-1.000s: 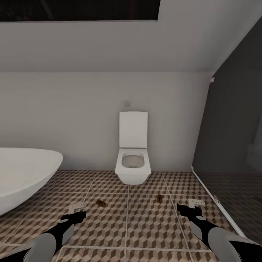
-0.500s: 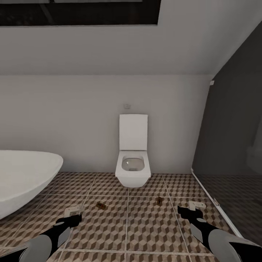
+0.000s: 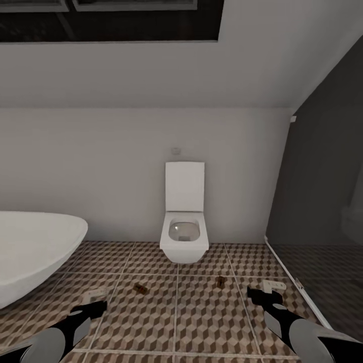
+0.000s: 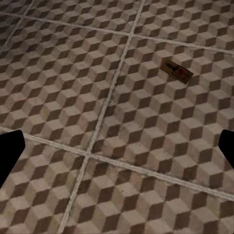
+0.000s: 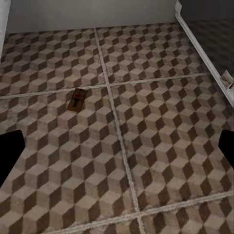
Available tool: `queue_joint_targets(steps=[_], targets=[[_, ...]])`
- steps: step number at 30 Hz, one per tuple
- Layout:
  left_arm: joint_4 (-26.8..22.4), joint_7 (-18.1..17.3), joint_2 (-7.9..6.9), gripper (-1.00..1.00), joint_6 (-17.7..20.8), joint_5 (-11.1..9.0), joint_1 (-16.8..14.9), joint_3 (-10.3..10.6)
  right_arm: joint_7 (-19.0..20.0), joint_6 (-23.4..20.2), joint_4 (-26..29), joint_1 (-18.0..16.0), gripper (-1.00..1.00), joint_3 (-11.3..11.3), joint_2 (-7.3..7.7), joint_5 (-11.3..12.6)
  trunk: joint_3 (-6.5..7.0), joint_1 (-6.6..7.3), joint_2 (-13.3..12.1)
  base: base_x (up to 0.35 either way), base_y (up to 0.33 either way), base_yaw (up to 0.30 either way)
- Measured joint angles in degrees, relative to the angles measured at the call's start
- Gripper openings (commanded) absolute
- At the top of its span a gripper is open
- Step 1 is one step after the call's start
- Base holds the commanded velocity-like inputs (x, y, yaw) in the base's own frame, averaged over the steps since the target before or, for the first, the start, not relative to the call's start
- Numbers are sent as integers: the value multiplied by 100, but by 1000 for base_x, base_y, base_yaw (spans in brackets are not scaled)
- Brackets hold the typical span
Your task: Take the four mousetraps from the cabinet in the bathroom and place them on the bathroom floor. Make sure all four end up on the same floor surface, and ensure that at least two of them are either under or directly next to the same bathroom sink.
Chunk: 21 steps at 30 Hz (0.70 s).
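Two mousetraps lie flat on the cube-patterned bathroom floor (image 3: 201, 312) in front of the toilet. One mousetrap (image 3: 140, 288) is left of centre and also shows in the left wrist view (image 4: 177, 71). The other mousetrap (image 3: 221, 282) is right of centre and also shows in the right wrist view (image 5: 77, 99). My left gripper (image 3: 92, 308) (image 4: 117, 151) hovers over the tiles short of the first trap, open and empty. My right gripper (image 3: 263, 295) (image 5: 117, 151) hangs to the right of the second trap, also open and empty. The cabinet and the bathroom sink are out of view.
A white wall-hung toilet (image 3: 184, 239) with raised lid stands at the far wall. An oval white tub (image 3: 30, 257) fills the left side. A dark glass shower partition (image 3: 322, 201) with a pale sill (image 5: 202, 48) bounds the right. A dark window (image 3: 111, 17) sits high up.
The whole picture has shifted as the camera moved, showing more of the window. Both grippers sit lower and nearer the bottom edge. The two mousetraps stay on the tiles.
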<state>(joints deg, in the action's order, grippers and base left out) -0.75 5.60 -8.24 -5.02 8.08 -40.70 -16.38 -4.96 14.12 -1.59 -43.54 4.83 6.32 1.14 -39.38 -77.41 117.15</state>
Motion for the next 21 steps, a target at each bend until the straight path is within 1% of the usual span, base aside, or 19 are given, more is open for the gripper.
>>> queue_joint_targets(steps=[4, 10, 13, 16, 21], targets=[[2, -4, -21, 100, 0, 0, 4, -3, -2, -1, 0, 20, 100, -3, 8, 0, 72, 88, -160, 0, 0, 0], [3, -7, -29, 100, 3, 1, 21, 0, 11, -1, -1, 151, 100, -7, 99, 1, 179, 220, -401, 0, 0, 0], [7, -10, -29, 100, 6, 1, 50, 1, 19, -1, 0, 214, 100, -11, 118, -1, 233, 286, -522, 0, 0, 0], [10, -12, -28, 100, 11, 1, 148, 2, 27, -1, 0, 323, 100, -13, 133, -1, 287, 351, -642, 0, 0, 0], [25, -15, -23, 100, 14, 1, 416, 2, 36, -1, -4, 561, 100, -14, 144, -2, 376, 461, -842, 0, 0, 0]])
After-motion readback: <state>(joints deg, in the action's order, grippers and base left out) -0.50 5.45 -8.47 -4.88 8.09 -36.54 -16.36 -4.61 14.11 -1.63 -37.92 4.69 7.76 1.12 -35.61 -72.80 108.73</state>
